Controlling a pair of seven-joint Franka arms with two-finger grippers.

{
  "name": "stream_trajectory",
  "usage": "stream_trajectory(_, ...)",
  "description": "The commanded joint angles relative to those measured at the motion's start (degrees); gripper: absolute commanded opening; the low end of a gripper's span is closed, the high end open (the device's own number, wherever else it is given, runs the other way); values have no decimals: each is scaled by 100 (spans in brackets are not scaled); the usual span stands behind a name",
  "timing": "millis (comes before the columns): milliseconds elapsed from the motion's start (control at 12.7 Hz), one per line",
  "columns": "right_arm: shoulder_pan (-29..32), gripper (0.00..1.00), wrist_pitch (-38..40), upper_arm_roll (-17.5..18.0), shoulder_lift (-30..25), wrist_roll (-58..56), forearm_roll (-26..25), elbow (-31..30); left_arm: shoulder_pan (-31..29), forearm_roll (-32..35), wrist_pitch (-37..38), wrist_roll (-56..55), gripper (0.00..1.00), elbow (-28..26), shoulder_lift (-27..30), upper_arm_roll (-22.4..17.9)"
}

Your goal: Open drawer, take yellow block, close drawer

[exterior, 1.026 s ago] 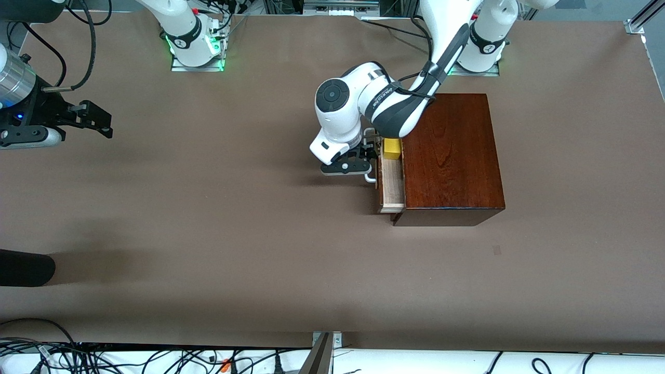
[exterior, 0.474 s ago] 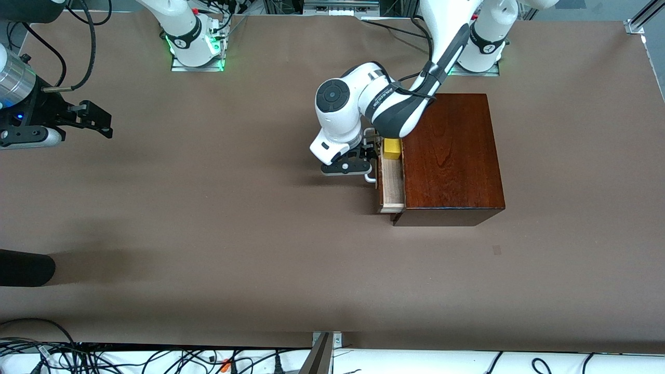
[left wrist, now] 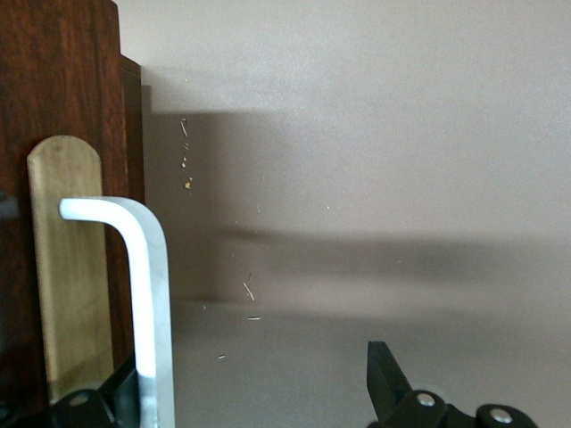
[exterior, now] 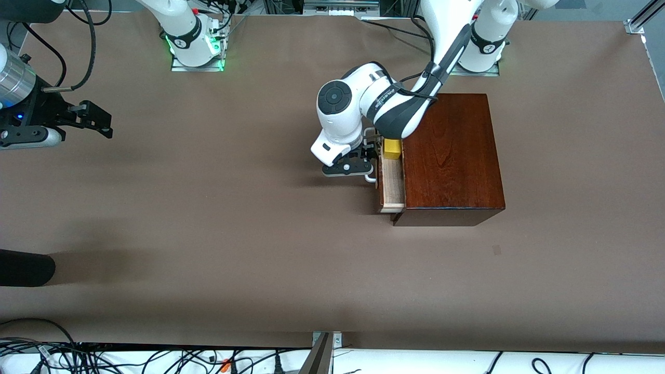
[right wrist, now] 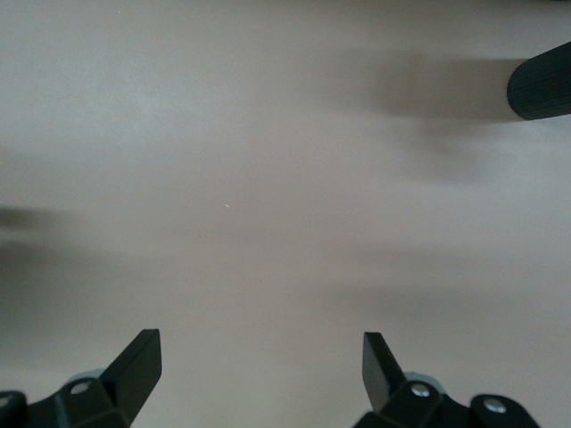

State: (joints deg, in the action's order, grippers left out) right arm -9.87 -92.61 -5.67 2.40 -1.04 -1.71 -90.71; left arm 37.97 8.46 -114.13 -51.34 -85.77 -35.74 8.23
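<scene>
The dark reddish-brown box [exterior: 449, 156] stands near the left arm's base. Its drawer [exterior: 392, 189] is pulled partly out toward the right arm's end, pale wood inside. The yellow block [exterior: 392, 148] sits in the drawer at the end farther from the front camera. My left gripper [exterior: 366, 156] is open in front of the drawer, astride the white handle [exterior: 371, 178]. In the left wrist view the handle [left wrist: 152, 303] runs close beside one finger of the left gripper [left wrist: 254, 388]. My right gripper [exterior: 98, 122] waits open over bare table, nothing in the right gripper [right wrist: 260, 366].
A black cylinder end [exterior: 26, 267] pokes in at the right arm's end of the brown table [exterior: 234, 234] and also shows as the black cylinder [right wrist: 540, 89] in the right wrist view. Cables lie along the table edge nearest the front camera.
The left hand has barely moved, and the drawer front and handle are where they were. The right arm has not moved.
</scene>
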Motion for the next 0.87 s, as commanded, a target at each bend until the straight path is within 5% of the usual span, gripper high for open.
stream_trajectory(0, -15, 100, 33, -30, 24, 24, 91, 62, 123, -557, -294, -316, 100, 421, -170, 118)
stream_trajectory(789, -15, 100, 33, -39, 24, 24, 91, 62, 167, -548, -330, -342, 100, 421, -337, 118)
